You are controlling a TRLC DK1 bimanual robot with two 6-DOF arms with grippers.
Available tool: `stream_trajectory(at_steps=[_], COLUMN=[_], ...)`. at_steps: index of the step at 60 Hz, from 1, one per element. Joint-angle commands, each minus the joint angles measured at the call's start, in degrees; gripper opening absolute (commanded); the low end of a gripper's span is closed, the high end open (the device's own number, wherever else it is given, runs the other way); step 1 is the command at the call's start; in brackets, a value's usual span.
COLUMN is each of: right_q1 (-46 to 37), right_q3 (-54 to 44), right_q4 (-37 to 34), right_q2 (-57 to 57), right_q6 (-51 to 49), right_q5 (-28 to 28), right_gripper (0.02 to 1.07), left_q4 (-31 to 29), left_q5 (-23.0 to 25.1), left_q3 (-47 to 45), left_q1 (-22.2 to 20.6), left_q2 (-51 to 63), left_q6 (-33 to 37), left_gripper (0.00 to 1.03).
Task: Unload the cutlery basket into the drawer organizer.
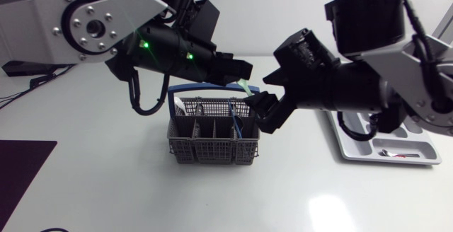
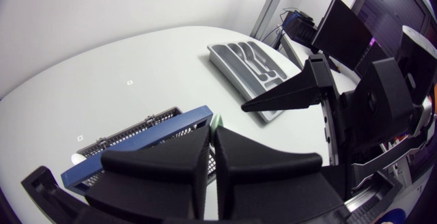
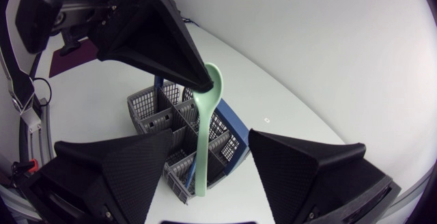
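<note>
One pale green spoon [image 3: 205,125] hangs upright over the right end of the single grey cutlery basket [image 1: 212,141], bowl up and handle down. The left jaws are closed on the rim of its bowl, pinching it from two sides. The left arm [image 1: 92,23] comes in from the left and ends above the basket. I cannot tell whether the spoon's lower end is clear of the basket.

The right jaws stand wide open, one on each side of the spoon's handle. They touch neither the spoon nor the basket and hold nothing. The right arm [image 1: 382,83] comes in from the right, and its jaws sit just right of the basket's top.

The basket stands near the middle of the table [image 1: 297,196]. It has a blue handle [image 2: 143,142] along its far side, and walls split its inside into several compartments. One white piece [image 1: 181,107] shows at its far left corner.

The one drawer organizer [image 1: 382,143], a pale grey tray, lies at the right of the table, well apart from the basket. One small red and silver thing [image 1: 393,154] lies in its near compartment, too small to tell what it is. One dark mat [image 1: 21,168] lies at the near left edge.
</note>
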Motion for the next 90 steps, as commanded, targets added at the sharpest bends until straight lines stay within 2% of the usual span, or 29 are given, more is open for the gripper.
stream_trajectory(at_steps=[1, 13, 19, 28, 42, 50, 56, 59, 60, 61, 63, 71, 80, 90], right_q1=[1.9, 3.5, 3.6, 3.6, 4.2, 4.8, 5.1, 5.1, 5.1, 5.1, 5.1, 4.8, 2.0, -8.7], right_q3=[1.0, 1.4, 1.3, 1.0, -0.4, -1.2, -1.9, -2.3, -2.4, -2.6, -2.8, -4.8, -7.9, -12.1], right_q4=[2.1, 5.3, 5.9, 6.3, 6.6, 6.3, 5.7, 5.4, 5.3, 5.2, 4.8, 3.6, 0.3, -5.7], right_q2=[2.3, 5.7, 6.2, 6.5, 6.1, 5.6, 5.0, 4.5, 4.4, 4.3, 3.9, 1.4, -3.9, -11.3], right_q6=[1.1, 0.4, 0.2, -0.4, -1.5, -2.0, -2.6, -2.6, -2.6, -2.9, -3.0, -4.2, -7.0, -14.2], right_q5=[2.4, 6.5, 6.8, 7.1, 6.3, 5.4, 4.8, 4.2, 4.2, 4.0, 3.6, 1.4, -1.5, -10.5], right_gripper=[0.69, 0.50, 0.41, 0.17, 0.10, 0.08, 0.08, 0.08, 0.08, 0.08, 0.08, 0.08, 0.08, 0.08], left_q4=[-0.6, -1.0, -1.1, -1.1, -1.0, -1.0, -1.0, -1.0, -1.0, -0.8, -0.5, 0.7, 1.5, 3.9], left_q5=[1.0, 2.1, 2.7, 2.7, 2.8, 2.8, 2.8, 2.8, 2.8, 2.7, 2.7, 2.7, 2.6, 2.6], left_q3=[2.2, 2.7, 2.8, 2.4, 1.9, 2.1, 2.2, 2.2, 2.2, 2.5, 2.5, 2.9, 2.5, -1.4], left_q1=[0.8, 1.3, 1.5, 1.5, 2.0, 2.2, 2.2, 2.2, 2.2, 2.2, 2.3, 3.6, 6.2, 10.1], left_q2=[1.3, 1.3, 1.2, 1.3, 0.9, 0.7, 0.3, 0.1, 0.1, -0.1, -0.4, -1.2, -2.7, -5.2], left_q6=[-1.9, -2.2, -2.3, -2.3, -2.3, -2.3, -2.3, -2.3, -2.3, -2.3, -2.3, -2.0, -1.4, 0.4], left_gripper=[0.04, 0.04, 0.04, 0.04, 0.04, 0.13, 0.23, 0.32, 0.33, 0.39, 0.44, 0.58, 0.60, 0.62])
